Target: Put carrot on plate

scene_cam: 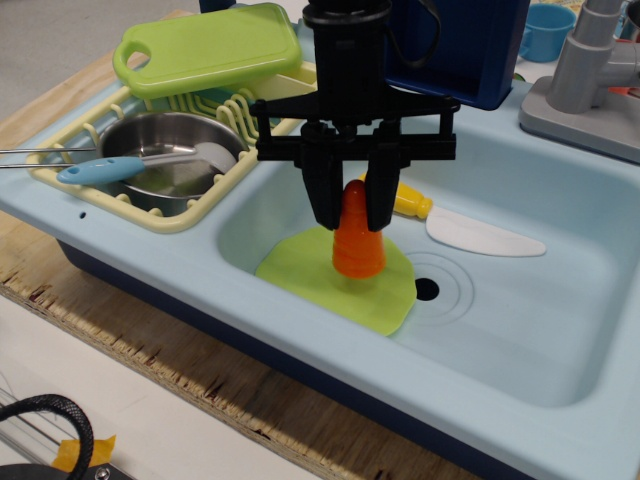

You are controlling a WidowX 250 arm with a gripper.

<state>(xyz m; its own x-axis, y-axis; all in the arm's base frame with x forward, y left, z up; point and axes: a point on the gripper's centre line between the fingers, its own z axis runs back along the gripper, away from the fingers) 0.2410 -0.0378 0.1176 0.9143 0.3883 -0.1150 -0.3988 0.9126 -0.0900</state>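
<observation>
We are looking at a black gripper (352, 212) clamping a glossy orange plastic carrot (358, 243) by its narrow upper end, the two fingers (325, 195) pressing in from either side. The carrot is a stepped, ridged cone, hanging upright with its wide end down, right over the plate (305, 270); we cannot tell whether its base is touching the surface or hovering just above it. The plate is a thin, flat, roundish sheet of lime-green plastic, lying on the floor of a pale blue moulded toy sink (520, 330), just beside the dark drain hole (427, 289).

The arm is reaching straight down from the top of the frame, a dark column ending in a wide horizontal crossbar from which the fingers are dropping vertically.

Behind the gripper, a toy knife (470, 232) with a smooth white blade and a yellow handle is resting on the sink floor, apart from the plate. To the left, a cream-coloured slotted dish rack (160, 215) is holding a shiny metal bowl (165, 150), with a light blue-handled utensil (120, 168) lying across it. A thick rectangular lime-green cutting board (205, 45) with a handle hole is leaning on the back of the rack. A grey plastic faucet (590, 80) is standing at the upper right, and the sink is sitting on a rough-edged plywood board (130, 330).
</observation>
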